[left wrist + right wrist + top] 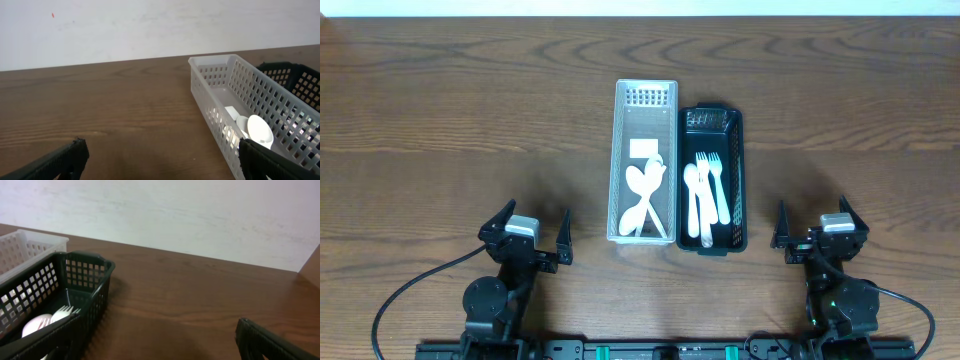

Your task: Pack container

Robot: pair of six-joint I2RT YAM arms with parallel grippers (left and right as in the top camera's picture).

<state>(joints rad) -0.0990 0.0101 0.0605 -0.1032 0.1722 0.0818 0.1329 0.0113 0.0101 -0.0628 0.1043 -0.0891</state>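
A white slotted basket (619,160) stands mid-table and holds white plastic spoons (642,190). Touching its right side, a black slotted basket (737,180) holds white forks and a spoon (706,190). My left gripper (525,236) is open and empty, raised at the front left, left of the white basket (260,95). My right gripper (817,233) is open and empty at the front right, right of the black basket (85,280). A spoon bowl (260,131) shows in the left wrist view and a fork (62,312) in the right wrist view.
The brown wooden table (450,110) runs to a white wall at the back (150,25). Black cables (410,285) trail from both grippers toward the front edge.
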